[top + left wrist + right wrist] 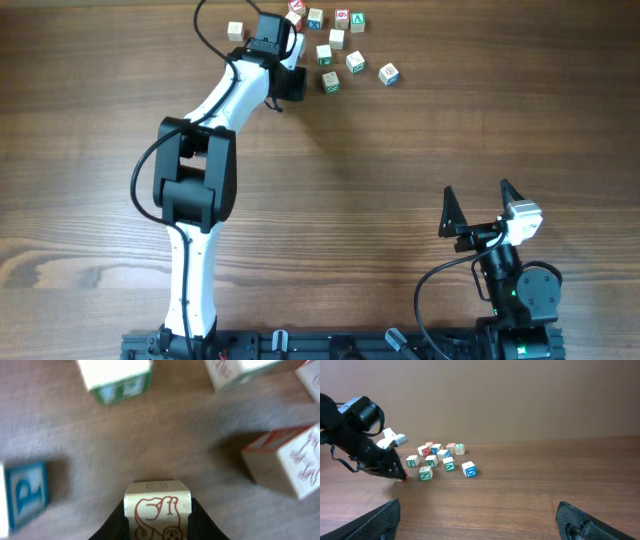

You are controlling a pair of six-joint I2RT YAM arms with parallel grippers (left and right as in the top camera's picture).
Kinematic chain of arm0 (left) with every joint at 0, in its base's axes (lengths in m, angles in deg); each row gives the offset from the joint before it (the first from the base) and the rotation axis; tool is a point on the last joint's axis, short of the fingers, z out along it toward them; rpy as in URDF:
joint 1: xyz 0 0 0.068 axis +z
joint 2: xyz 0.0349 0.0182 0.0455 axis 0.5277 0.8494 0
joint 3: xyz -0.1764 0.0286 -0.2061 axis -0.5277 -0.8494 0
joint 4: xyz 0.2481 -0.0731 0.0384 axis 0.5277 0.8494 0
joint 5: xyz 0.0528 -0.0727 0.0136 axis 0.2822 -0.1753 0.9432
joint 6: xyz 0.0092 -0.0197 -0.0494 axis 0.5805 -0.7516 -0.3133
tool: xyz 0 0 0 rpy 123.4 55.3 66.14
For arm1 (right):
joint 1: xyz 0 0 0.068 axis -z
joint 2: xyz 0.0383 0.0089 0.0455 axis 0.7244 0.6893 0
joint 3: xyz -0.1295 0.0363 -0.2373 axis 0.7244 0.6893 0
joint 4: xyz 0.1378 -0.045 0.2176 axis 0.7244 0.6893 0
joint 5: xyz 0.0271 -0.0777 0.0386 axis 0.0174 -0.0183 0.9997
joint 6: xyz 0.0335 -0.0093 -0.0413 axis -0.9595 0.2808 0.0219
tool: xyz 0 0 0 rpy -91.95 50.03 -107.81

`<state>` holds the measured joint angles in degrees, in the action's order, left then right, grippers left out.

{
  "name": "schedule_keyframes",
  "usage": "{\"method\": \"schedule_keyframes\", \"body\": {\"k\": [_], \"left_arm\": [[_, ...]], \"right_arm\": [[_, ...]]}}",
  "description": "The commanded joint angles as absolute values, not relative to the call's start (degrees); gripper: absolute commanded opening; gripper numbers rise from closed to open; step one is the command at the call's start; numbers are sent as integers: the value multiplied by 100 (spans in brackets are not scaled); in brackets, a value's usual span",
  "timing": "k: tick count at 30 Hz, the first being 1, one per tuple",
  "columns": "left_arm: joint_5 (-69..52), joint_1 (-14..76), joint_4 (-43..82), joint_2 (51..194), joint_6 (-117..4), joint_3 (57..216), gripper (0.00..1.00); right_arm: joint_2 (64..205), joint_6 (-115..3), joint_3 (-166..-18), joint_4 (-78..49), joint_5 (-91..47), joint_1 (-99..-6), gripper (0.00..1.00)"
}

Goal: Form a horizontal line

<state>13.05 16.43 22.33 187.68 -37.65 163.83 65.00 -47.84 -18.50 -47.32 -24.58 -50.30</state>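
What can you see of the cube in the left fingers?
Pale wooden cube, clamped between the left gripper's two dark fingers, one per side. Its camera-facing face carries a reddish-brown line drawing, seemingly an animal; the upper face shows faint small marks. It sits square. No other cube touches it. Contact with the table can't be told.
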Motion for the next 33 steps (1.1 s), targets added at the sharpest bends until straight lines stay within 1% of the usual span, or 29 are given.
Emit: {"method": "schedule_keyframes", "body": {"k": [1,4,7,9,10,14,17,19,21,24,25,26,29,30,31,33], "left_arm": [[1126,1507,2980,18582,-4775,16328,10],[787,1250,3708,18545,-5101,16326,10],[570,917,4184,18548,-5317,16280,10],[573,618,4381,18548,-5490,16256,10],[579,493,4401,18548,-5520,16236,12],[610,-239,4114,18548,-5761,16033,18],[1091,-656,3658,18548,-6058,15823,24],[1510,-908,3389,18548,-6340,15683,24],[1779,-1048,3373,18548,-6443,15677,22],[1799,-1091,3345,18548,-6467,15679,19],[1801,-1083,3352,18548,-6526,15679,21],[1799,-1074,3356,18548,-6580,15679,29],[1797,-1059,3356,18548,-6596,15677,60],[1797,-1059,3358,18548,-6594,15679,73],[1797,-1059,3365,18548,-6594,15679,100],[1799,-1056,3378,18548,-6591,15677,100]], "right_arm": [[6482,-4677,-1846,-4763,-2456,-5050,100],[6482,-4677,-1846,-4763,-2458,-5050,100],[6482,-4677,-1846,-4763,-2458,-5050,100],[6482,-4675,-1846,-4763,-2458,-5050,100],[6482,-4677,-1846,-4763,-2458,-5050,100],[6482,-4675,-1846,-4763,-2456,-5050,100],[6482,-4677,-1846,-4763,-2458,-5050,100],[6482,-4675,-1846,-4763,-2458,-5050,99],[6482,-4675,-1846,-4763,-2458,-5050,100],[6482,-4677,-1846,-4763,-2458,-5050,100],[6482,-4675,-1846,-4763,-2458,-5050,100],[6482,-4675,-1846,-4763,-2458,-5050,100],[6482,-4677,-1846,-4763,-2458,-5050,100],[6482,-4675,-1846,-4763,-2458,-5050,100],[6482,-4675,-1846,-4763,-2458,-5050,100],[6482,-4675,-1846,-4763,-2458,-5050,100]]}}
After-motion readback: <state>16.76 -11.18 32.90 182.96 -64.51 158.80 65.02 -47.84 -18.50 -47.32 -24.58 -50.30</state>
